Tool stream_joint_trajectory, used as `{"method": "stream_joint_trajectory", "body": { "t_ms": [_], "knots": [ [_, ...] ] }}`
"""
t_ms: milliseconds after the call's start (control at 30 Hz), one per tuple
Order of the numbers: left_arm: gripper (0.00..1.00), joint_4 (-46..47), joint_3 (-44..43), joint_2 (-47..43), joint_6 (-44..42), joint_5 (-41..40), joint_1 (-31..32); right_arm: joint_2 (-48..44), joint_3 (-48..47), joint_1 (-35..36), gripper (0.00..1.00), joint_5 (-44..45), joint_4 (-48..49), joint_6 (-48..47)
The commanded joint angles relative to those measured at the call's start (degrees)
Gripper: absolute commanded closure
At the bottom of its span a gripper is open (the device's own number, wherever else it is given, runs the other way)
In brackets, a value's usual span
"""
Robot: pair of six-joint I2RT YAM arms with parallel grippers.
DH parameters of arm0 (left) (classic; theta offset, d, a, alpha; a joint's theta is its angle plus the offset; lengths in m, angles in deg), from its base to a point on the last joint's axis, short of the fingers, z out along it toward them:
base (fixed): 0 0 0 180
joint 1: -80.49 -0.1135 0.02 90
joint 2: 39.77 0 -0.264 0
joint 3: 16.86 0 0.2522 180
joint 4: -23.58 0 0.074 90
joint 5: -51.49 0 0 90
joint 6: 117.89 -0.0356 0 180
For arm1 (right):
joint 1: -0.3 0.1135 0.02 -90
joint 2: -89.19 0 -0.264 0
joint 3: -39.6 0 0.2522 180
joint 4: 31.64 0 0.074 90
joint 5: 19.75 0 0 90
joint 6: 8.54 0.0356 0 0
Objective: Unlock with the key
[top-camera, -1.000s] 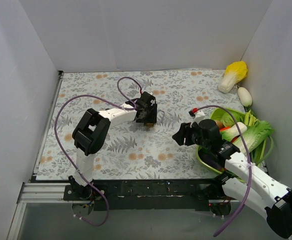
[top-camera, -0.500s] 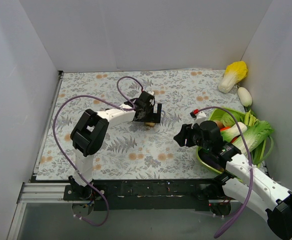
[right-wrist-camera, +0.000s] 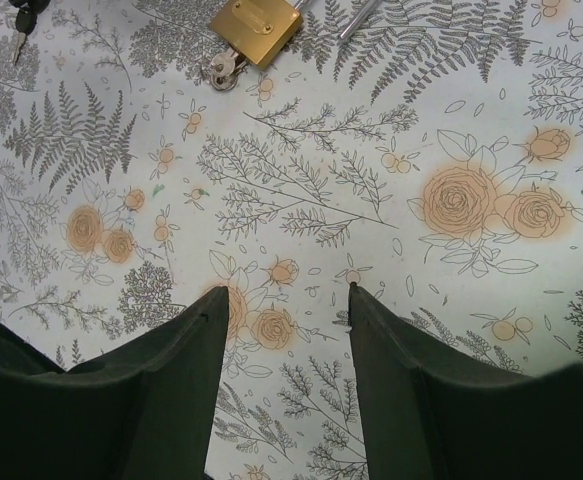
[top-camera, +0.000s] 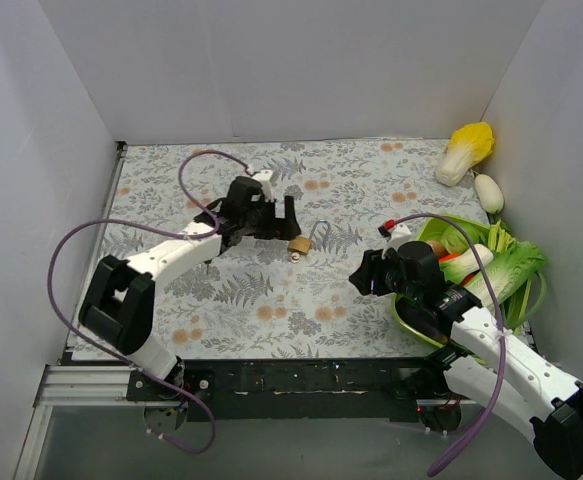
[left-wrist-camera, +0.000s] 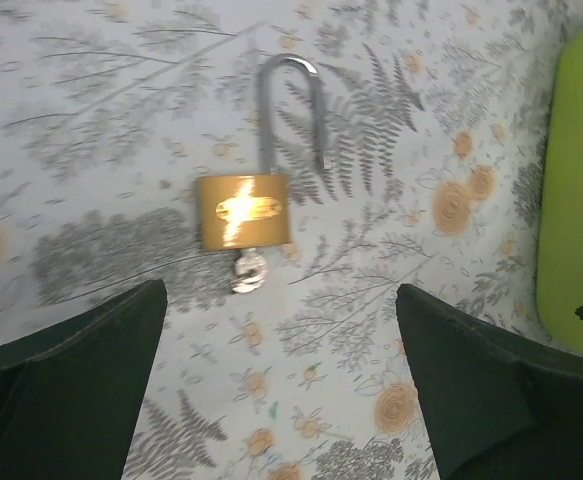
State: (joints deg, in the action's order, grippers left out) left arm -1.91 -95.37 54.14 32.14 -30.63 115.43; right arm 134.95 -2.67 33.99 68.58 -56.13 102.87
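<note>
Left fingers: spread to their widest and pinching nothing. A second ago they were down over the padlock; they have since let go and drawn back to its left, clear of it.
Padlock: brass, lying flat on the flowered counter. It sits just ahead of the left fingers, centred in the gap between them, and well ahead of the right fingers and to their left.
Shackle: points away from the left fingers. One leg hangs free of the brass body, so it reads as open.
Key: sits in the keyhole, on the end of the lock nearest the left fingers.
Meaning for the task: the lock looks undone and released, so little seems left beyond pulling clear.
Right fingers: parted partway with nothing between them, hovering over bare counter, hardly shifted over the last second.
Open room: patterned counter shows on every side of the padlock, between both pairs of fingers.
Edges: a green bowl of vegetables lies close behind the right fingers. White walls stand well apart from both pairs.
</note>
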Motion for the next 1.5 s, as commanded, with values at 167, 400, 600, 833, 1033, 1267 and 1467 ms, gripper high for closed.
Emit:
{"method": "stream_joint_trajectory", "body": {
  "t_ms": [167, 400, 600, 833, 1033, 1267, 1467],
  "knots": [
    [0.02, -4.2, 14.8, -14.6, 1.2, 0.8, -24.9, 0.3, -0.8, -0.1, 0.43, -1.8, 2.9, -0.1],
    [0.02, -4.7, 19.2, -12.7, 2.8, 6.0, -36.9, -0.6, -0.1, -0.1, 0.44, -2.0, 2.7, -0.1],
    [0.06, -5.7, 18.7, -9.8, 3.3, 1.2, -36.9, -1.5, 1.3, -0.1, 0.44, -2.2, 3.0, 0.7],
    [0.28, -4.3, 17.6, -5.4, 3.8, 4.6, -36.9, -0.5, 1.4, -0.2, 0.46, -2.7, 3.7, 1.0],
    [0.47, -3.2, 16.1, -2.5, 3.1, 7.2, -36.5, 0.1, 1.9, -0.1, 0.48, -3.1, 4.5, 1.7],
    [0.52, -4.4, 16.3, -2.1, 2.6, 5.4, -29.8, 1.0, 2.1, -0.1, 0.48, -3.9, 5.5, 2.5],
    [0.51, -3.7, 17.6, -3.8, 3.0, 3.9, -21.8, 1.4, 2.1, 0.0, 0.49, -3.8, 5.6, 2.3]
  ]
}}
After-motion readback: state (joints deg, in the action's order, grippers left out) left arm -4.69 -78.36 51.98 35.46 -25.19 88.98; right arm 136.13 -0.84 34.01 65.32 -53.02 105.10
